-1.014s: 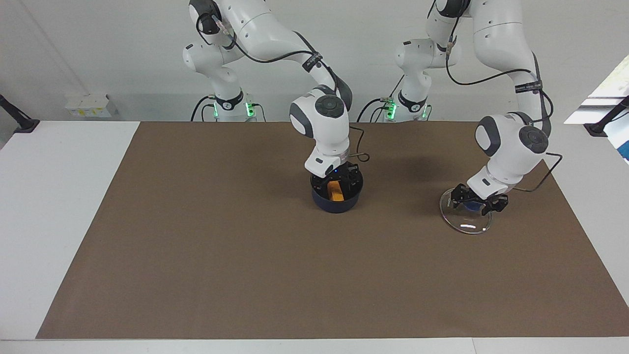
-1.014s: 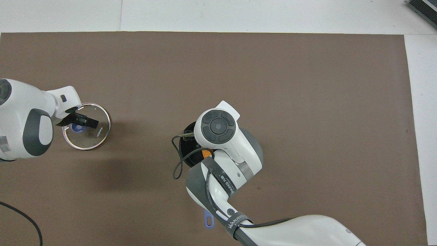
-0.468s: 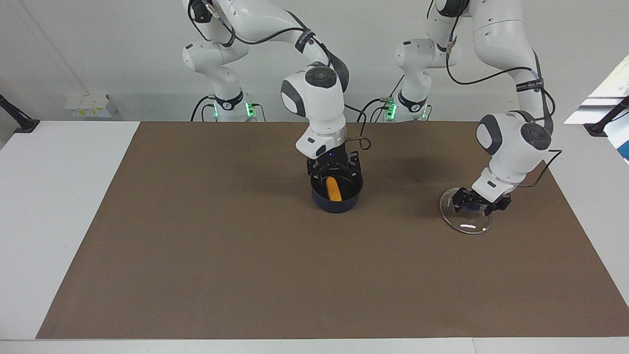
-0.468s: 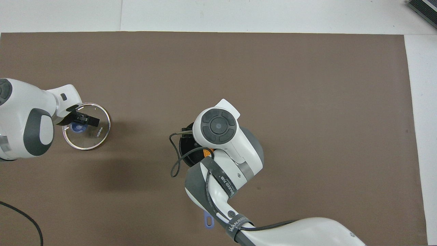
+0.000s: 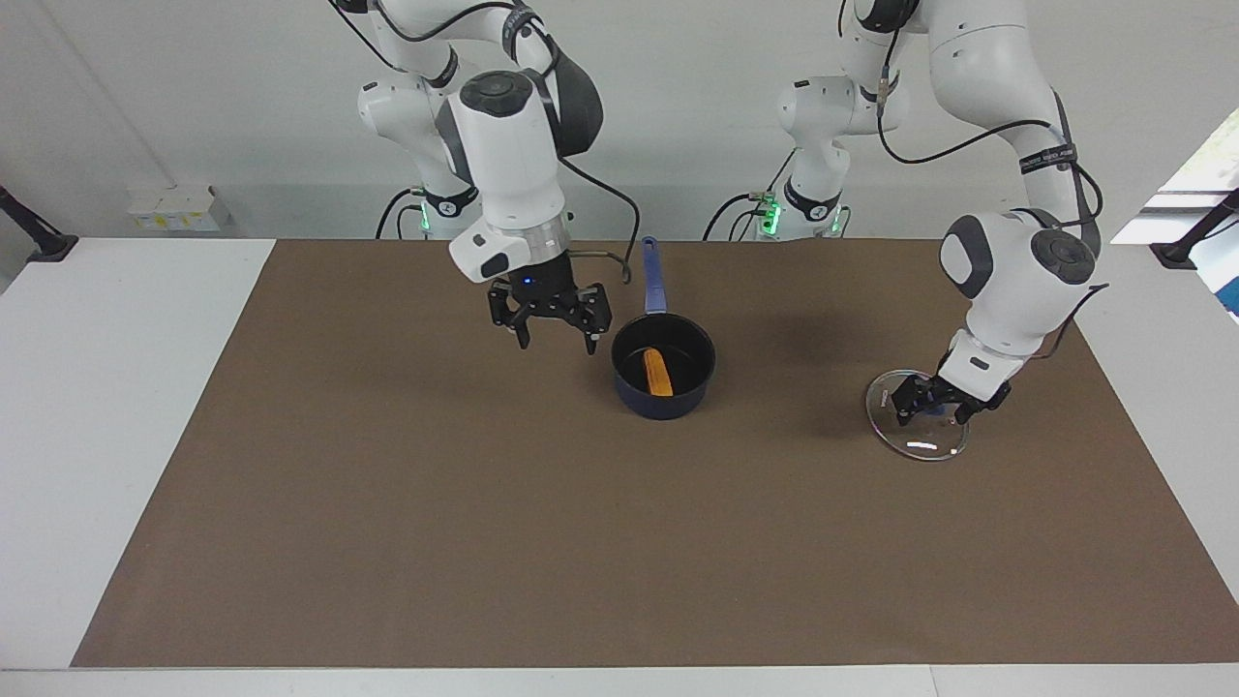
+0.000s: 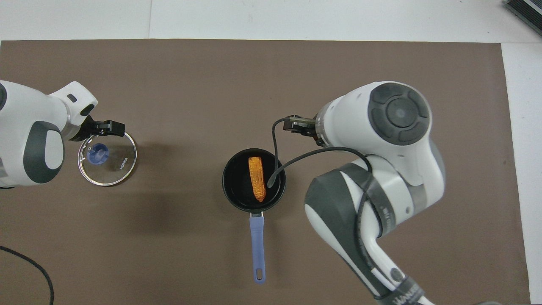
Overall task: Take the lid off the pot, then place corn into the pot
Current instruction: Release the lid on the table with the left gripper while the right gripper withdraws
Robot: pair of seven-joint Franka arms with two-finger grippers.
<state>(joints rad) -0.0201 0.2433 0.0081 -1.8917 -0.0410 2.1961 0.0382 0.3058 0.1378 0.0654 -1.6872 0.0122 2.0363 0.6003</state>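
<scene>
The dark blue pot (image 5: 664, 407) stands mid-mat with its long handle (image 5: 650, 276) pointing toward the robots. The orange-yellow corn (image 5: 657, 373) lies inside it, and shows on the black bottom in the overhead view too (image 6: 256, 178). My right gripper (image 5: 557, 341) hangs open and empty above the mat, beside the pot toward the right arm's end. The glass lid (image 5: 918, 438) lies flat on the mat toward the left arm's end, its blue knob (image 6: 99, 153) uncovered. My left gripper (image 5: 931, 410) hovers open just over the lid, holding nothing.
A brown mat (image 5: 484, 542) covers most of the white table (image 5: 116, 387). The right arm's wrist (image 6: 381, 127) looms over the mat beside the pot in the overhead view. A black cable (image 6: 25, 267) hangs from the left arm above the mat's edge.
The right gripper rose out of the pot and swung toward the right arm's end, leaving the corn inside. The left gripper lifted a little off the lid's knob.
</scene>
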